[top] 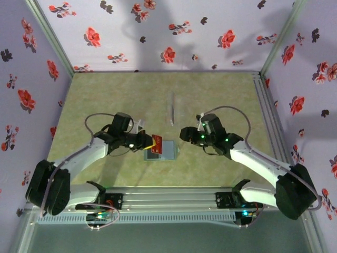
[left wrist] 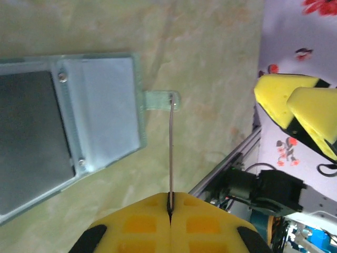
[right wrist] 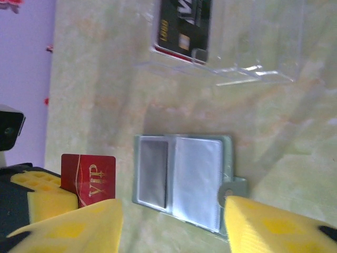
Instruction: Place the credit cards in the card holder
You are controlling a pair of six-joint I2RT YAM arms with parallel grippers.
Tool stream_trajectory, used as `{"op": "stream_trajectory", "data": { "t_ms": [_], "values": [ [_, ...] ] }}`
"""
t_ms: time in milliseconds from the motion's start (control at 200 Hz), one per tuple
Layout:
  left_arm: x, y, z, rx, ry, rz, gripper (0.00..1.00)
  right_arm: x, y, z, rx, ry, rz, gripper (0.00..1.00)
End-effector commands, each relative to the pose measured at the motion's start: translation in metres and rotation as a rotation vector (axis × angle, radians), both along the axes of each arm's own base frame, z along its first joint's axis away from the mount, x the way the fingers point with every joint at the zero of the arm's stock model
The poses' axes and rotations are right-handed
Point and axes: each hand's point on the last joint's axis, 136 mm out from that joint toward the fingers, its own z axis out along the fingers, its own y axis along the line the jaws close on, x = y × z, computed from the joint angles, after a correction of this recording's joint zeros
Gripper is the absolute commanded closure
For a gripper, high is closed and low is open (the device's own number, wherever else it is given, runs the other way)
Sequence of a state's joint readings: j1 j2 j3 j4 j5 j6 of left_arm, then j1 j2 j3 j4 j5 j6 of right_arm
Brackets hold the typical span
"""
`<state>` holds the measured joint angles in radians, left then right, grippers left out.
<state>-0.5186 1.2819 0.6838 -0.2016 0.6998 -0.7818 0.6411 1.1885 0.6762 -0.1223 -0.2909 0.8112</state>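
Note:
The grey-teal card holder lies open and flat on the table, its dark pocket panel beside a pale clear sleeve. My left gripper is shut on a red credit card marked VIP, held above the holder. The left wrist view shows this card edge-on, its far end by the holder's snap tab. My right gripper hangs open to the right of the holder, past the tab. A dark credit card stands in a clear rack.
The clear plastic rack stands at mid-table behind the holder. Aluminium rails edge the table on the right and in front. Flowered walls enclose three sides.

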Motion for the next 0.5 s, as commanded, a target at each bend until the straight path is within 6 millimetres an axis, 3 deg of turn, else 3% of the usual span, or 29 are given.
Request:
{"op": "stream_trajectory", "data": {
  "t_ms": [0, 245, 500],
  "values": [
    [-0.007, 0.003, -0.035, 0.076, 0.066, -0.039, 1.00, -0.011, -0.007, -0.045, -0.103, 0.074, 0.017, 0.48],
    [0.002, 0.002, -0.065, 0.124, 0.102, -0.035, 1.00, -0.014, -0.003, -0.068, -0.213, 0.098, 0.036, 0.43],
    [0.003, 0.010, -0.074, 0.205, 0.097, -0.053, 1.00, -0.010, 0.011, -0.076, -0.249, 0.077, 0.054, 0.45]
  ]
}}
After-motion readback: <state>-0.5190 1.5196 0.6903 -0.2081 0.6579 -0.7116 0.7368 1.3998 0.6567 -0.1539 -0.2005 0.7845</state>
